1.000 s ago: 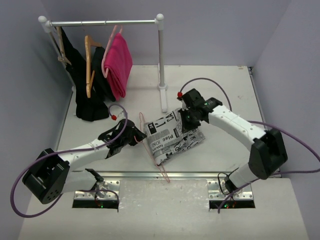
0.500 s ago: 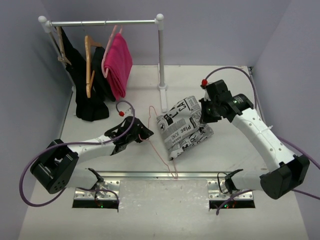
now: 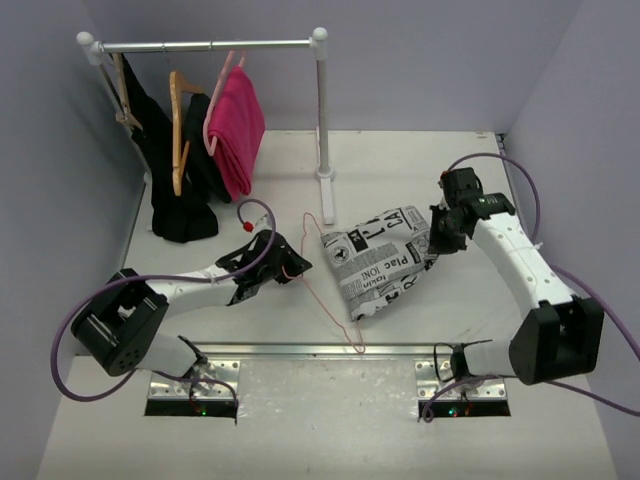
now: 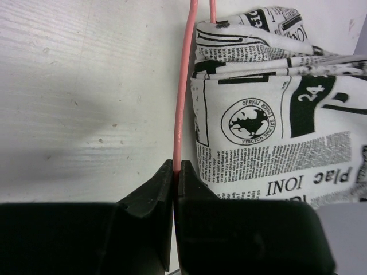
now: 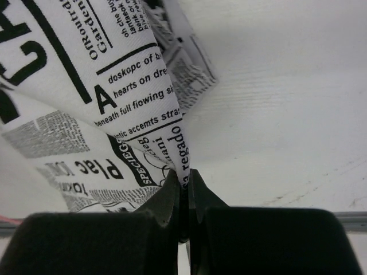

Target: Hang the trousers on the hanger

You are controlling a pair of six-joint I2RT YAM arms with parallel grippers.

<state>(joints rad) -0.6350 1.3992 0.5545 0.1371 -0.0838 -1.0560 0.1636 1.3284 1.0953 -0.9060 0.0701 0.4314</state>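
The folded newspaper-print trousers (image 3: 382,265) lie on the table at centre right, their right edge lifted. They also show in the left wrist view (image 4: 275,114) and the right wrist view (image 5: 86,97). The thin pink hanger (image 3: 322,280) lies just left of them, its long wire (image 4: 182,86) running along their left edge. My left gripper (image 3: 296,270) is shut on the hanger's wire. My right gripper (image 3: 436,240) is shut on the trousers' right edge, with a fold of cloth pinched between its jaws.
A clothes rail (image 3: 210,45) stands at the back left, its post (image 3: 323,110) just behind the trousers. On it hang black garments (image 3: 165,170), wooden hangers (image 3: 178,130) and a pink garment (image 3: 236,125). Purple walls close in both sides.
My right gripper has pulled the trousers rightward across the table. My left gripper has carried the hanger a little to the right after them. Both stayed shut.
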